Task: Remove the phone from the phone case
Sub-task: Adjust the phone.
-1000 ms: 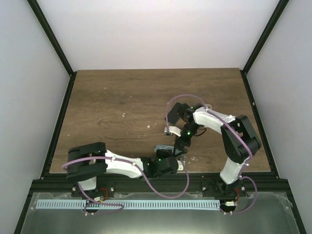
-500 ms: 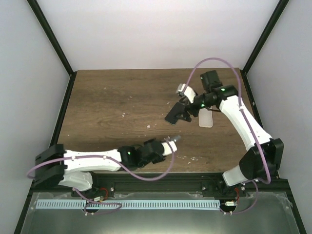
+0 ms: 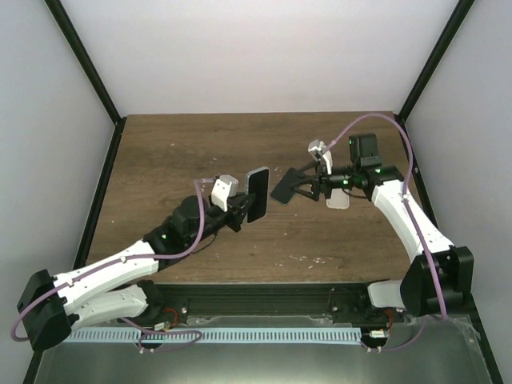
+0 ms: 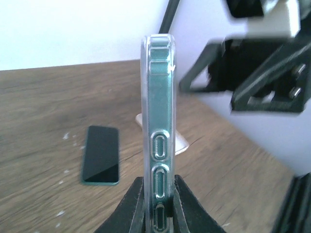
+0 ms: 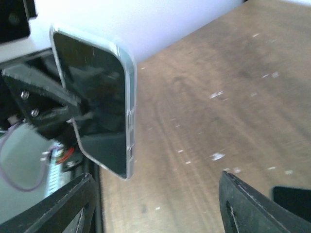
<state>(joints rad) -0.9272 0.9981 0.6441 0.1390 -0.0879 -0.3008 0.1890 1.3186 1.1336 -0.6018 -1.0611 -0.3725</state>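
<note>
phone case (image 4: 158, 97) lower end visible below left hand (image 4: 158, 182).

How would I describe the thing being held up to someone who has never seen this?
Over the brown wooden table, find the left claw. It pinches a clear plastic phone case with a dark face, held upright in mid-air. The dark green phone nearby lies flat on the wood instead.
</note>
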